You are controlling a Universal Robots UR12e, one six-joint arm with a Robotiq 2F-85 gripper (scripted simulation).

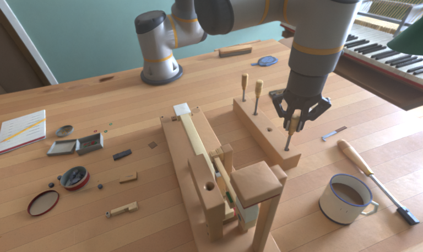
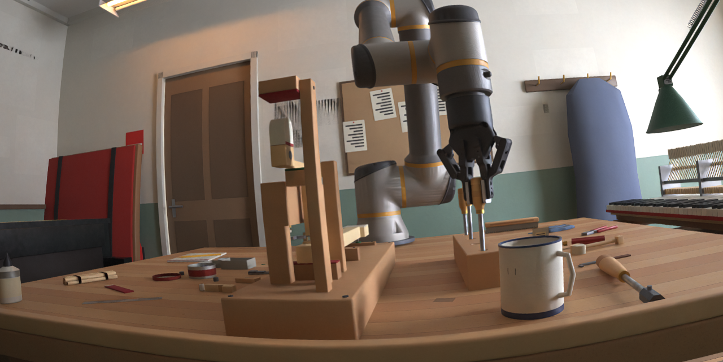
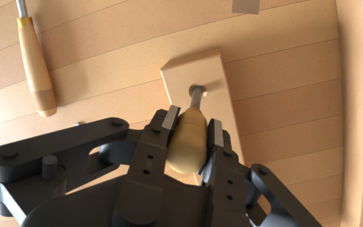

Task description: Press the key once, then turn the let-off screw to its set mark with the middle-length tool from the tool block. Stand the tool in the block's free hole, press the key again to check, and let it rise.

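The wooden-handled tool point(image 1: 292, 124) point(image 3: 189, 138) stands with its steel shank in the nearest hole of the tool block point(image 1: 265, 132) point(image 2: 475, 261), and I grip its handle in my gripper point(image 1: 296, 122) point(image 2: 475, 190) point(image 3: 192, 122), which is closed around it from above. Two other tools point(image 1: 244, 86) point(image 1: 258, 95) stand in the block's far holes, and one hole point(image 1: 269, 129) between them and mine is empty. The piano-action model point(image 1: 218, 174) point(image 2: 303, 218) stands left of the block, its white-tipped key point(image 1: 190, 131) running along the base.
Behind the bench is a green and white wall, with a piano keyboard point(image 1: 383, 56) to the right. A mug point(image 1: 347, 198) point(image 2: 533, 276) and a long chisel point(image 1: 371, 174) point(image 3: 34, 67) lie near the block. Small tins, parts and a notebook point(image 1: 21, 131) are scattered to the left.
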